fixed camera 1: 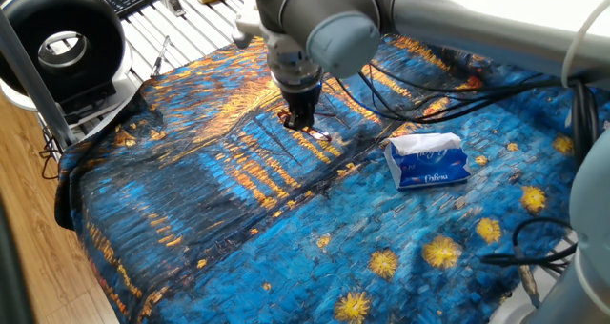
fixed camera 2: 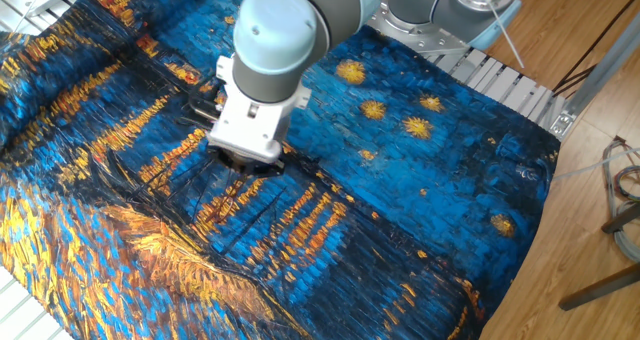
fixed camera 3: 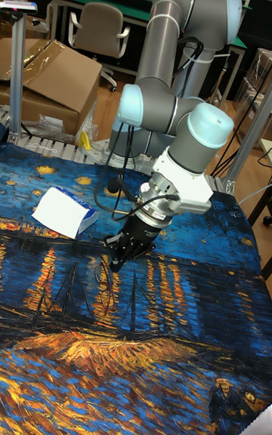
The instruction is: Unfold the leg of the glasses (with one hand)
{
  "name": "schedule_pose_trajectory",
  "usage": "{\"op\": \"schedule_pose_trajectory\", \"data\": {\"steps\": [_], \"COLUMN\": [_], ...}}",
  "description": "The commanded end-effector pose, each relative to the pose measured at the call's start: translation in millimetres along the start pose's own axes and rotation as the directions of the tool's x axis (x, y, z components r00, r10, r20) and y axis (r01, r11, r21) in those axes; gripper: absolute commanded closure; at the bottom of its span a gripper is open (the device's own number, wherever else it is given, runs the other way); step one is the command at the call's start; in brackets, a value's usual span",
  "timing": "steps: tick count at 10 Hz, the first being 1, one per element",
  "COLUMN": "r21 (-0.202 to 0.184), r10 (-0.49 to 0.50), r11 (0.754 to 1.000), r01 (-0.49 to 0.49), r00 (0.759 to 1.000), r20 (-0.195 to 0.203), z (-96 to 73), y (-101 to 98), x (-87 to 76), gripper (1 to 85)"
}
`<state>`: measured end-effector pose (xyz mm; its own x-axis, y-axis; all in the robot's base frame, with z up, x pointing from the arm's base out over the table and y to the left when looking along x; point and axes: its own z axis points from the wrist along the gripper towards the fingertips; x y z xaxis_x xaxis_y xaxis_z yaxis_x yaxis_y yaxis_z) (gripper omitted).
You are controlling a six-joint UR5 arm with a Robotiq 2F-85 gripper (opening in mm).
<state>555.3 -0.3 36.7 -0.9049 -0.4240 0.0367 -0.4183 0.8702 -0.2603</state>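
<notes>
The glasses are small and thin-rimmed, with a dark reddish frame, and lie on the blue and orange painted cloth near the table's middle. My gripper, black with two fingers, points down with its tips just above the cloth at the left end of the glasses. Its fingers look pressed together. The frames do not show anything pinched between them. In the other fixed view the white wrist covers the gripper and most of the glasses. In the tall fixed view the gripper tapers down towards the cloth.
A blue and white tissue pack lies to the right of the glasses, and the tall fixed view shows the same tissue pack. Black cables trail over the cloth behind the arm. A round black lamp stands at the table's left corner.
</notes>
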Motion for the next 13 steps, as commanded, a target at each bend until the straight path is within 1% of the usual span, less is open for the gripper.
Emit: {"op": "schedule_pose_trajectory", "data": {"steps": [1,5,6,8,13], "r21": [0.017,0.023,0.035,0.042,0.080], "r10": [-0.004,-0.015,-0.022,-0.026,-0.050], "r11": [1.000,1.000,0.999,0.999,0.996], "r01": [0.004,0.015,0.022,0.026,0.049], "r00": [1.000,1.000,1.000,1.000,0.999], "r20": [0.006,0.010,0.009,0.009,0.002], "z": [3.7,4.2,4.4,4.2,1.7], "y": [0.1,-1.5,-4.5,-6.3,-18.7], "x": [-0.2,-0.8,-0.8,-0.9,-0.2], "gripper": [84.7,84.7,84.7,84.7,84.7]}}
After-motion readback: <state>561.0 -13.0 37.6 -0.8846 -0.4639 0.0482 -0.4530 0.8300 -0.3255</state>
